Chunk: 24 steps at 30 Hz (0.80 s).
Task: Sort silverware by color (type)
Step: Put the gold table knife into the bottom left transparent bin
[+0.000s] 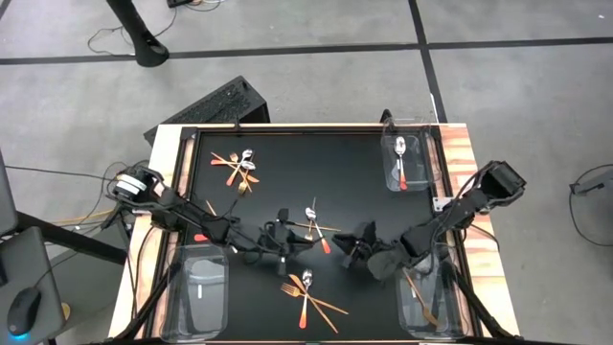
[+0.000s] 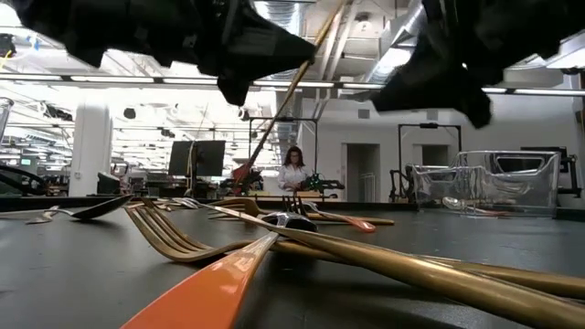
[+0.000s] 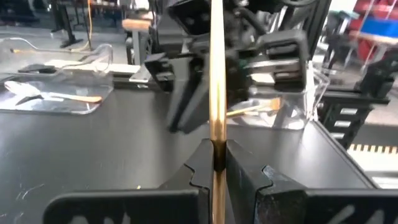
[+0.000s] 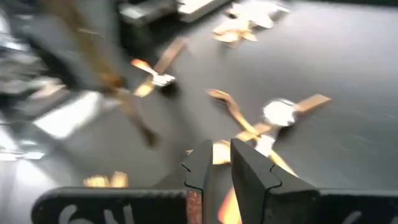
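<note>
Silverware lies scattered over the black bench (image 1: 354, 172) in three loose heaps: one at about 10 o'clock (image 1: 239, 168), one near the centre (image 1: 314, 228) and one at 6 o'clock (image 1: 306, 295), mixing gold pieces with silver ones that have orange handles. Clear bins sit at the corners; the one at 2 o'clock (image 1: 421, 161) holds a silver spoon with an orange handle (image 1: 401, 161), and the one at 4 o'clock (image 1: 442, 307) holds a gold piece. The bin at 8 o'clock (image 1: 203, 287) is beside the left arm.

The left gripper (image 3: 217, 163) hangs over the middle of the bench, its jaws closed tight on a thin gold stick (image 3: 216, 81) that stands upright between them (its top end runs out of view). The right gripper (image 4: 217, 163) hovers just right of centre, jaws nearly together with a narrow gap and nothing between them, above the silverware.
</note>
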Each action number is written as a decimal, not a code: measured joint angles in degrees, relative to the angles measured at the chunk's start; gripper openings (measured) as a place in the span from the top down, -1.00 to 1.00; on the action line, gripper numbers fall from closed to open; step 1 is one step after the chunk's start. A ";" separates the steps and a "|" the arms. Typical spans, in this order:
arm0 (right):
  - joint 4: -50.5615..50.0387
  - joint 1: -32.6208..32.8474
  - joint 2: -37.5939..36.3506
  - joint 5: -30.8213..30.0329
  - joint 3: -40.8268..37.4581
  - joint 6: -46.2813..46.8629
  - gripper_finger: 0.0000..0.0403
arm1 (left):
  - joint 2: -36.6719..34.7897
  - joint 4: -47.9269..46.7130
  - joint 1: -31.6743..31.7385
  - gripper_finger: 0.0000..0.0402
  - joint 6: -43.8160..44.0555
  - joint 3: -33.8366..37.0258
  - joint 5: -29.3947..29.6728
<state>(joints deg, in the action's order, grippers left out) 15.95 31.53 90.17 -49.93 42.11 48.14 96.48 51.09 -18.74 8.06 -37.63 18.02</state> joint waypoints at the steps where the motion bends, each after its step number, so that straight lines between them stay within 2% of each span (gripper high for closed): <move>1: 1.91 -0.33 0.00 1.05 -0.15 -2.09 0.61 | -0.10 2.94 0.00 0.94 0.06 1.48 0.06; 6: 5.82 -3.01 0.02 4.69 0.34 -6.45 0.61 | -1.35 17.56 0.13 0.94 0.96 9.06 0.53; 9: 5.98 -4.39 0.05 5.25 0.43 -6.68 0.61 | -3.42 18.98 0.13 0.94 1.93 12.40 1.30; 14: 14.56 -6.47 0.71 11.17 0.47 -12.19 0.52 | -9.88 15.62 -0.93 0.94 2.43 16.34 4.73; 20: 32.00 -9.91 7.87 18.00 1.67 -21.02 0.25 | -17.96 8.06 -3.39 0.94 0.26 17.27 8.24; 24: 33.28 -12.37 13.20 20.78 5.40 -23.57 0.08 | -21.14 0.98 -5.68 0.94 1.31 17.27 11.84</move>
<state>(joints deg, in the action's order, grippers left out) 49.23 19.17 103.37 -29.16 47.51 24.58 75.33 52.06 -24.42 9.37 -20.36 29.86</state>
